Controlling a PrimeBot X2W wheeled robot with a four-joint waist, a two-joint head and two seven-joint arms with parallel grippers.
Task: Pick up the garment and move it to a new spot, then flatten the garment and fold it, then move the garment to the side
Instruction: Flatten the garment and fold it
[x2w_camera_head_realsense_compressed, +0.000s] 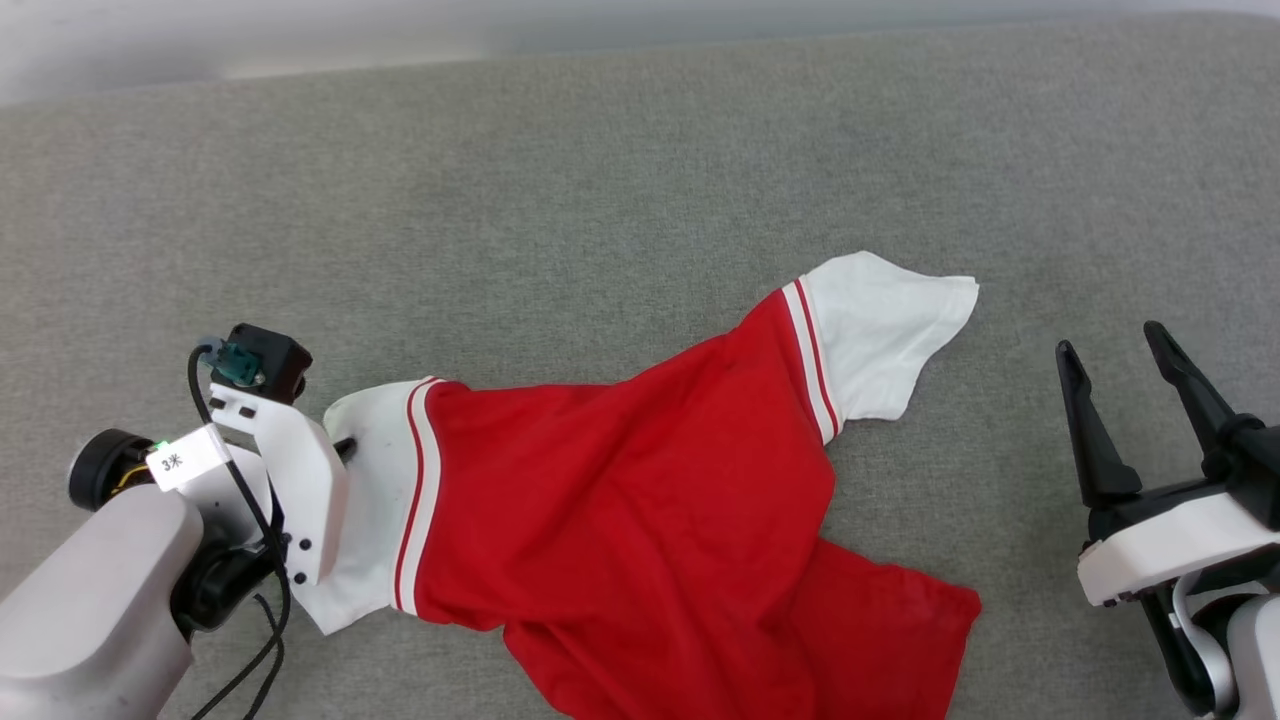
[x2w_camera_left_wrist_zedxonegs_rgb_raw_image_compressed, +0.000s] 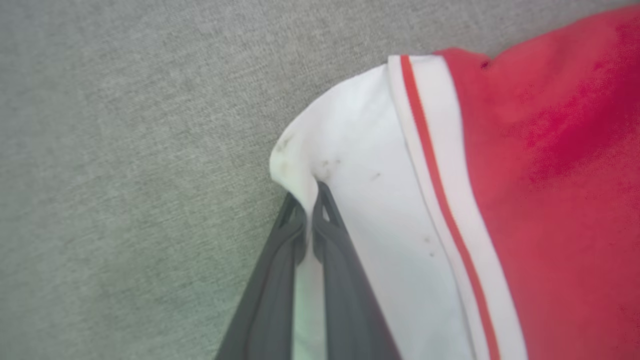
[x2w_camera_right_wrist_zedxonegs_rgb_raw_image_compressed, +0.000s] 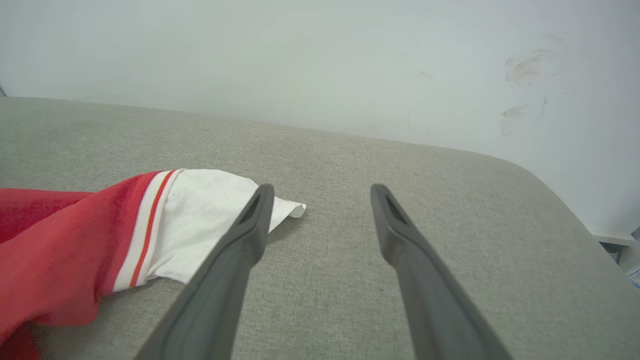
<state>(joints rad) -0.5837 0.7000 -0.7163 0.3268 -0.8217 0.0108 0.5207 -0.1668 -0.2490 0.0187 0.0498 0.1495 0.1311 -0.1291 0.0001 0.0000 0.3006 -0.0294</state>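
The garment (x2w_camera_head_realsense_compressed: 640, 500), a red jersey with white sleeves and red-and-white striped trim, lies rumpled across the grey surface, its lettering hidden. My left gripper (x2w_camera_head_realsense_compressed: 345, 447) is shut on the edge of the garment's left white sleeve (x2w_camera_left_wrist_zedxonegs_rgb_raw_image_compressed: 360, 165); in the left wrist view the two dark fingers (x2w_camera_left_wrist_zedxonegs_rgb_raw_image_compressed: 340, 260) pinch a fold of white cloth between them. My right gripper (x2w_camera_head_realsense_compressed: 1108, 340) stands open at the lower right, apart from the garment, with nothing between its fingers (x2w_camera_right_wrist_zedxonegs_rgb_raw_image_compressed: 240, 235). The other white sleeve (x2w_camera_right_wrist_zedxonegs_rgb_raw_image_compressed: 205, 220) lies just left of it.
The grey fabric-covered surface (x2w_camera_head_realsense_compressed: 600, 180) stretches wide around the garment. A pale wall (x2w_camera_right_wrist_zedxonegs_rgb_raw_image_compressed: 320, 60) rises behind its far edge, and the surface rounds off at the right (x2w_camera_right_wrist_zedxonegs_rgb_raw_image_compressed: 565, 200).
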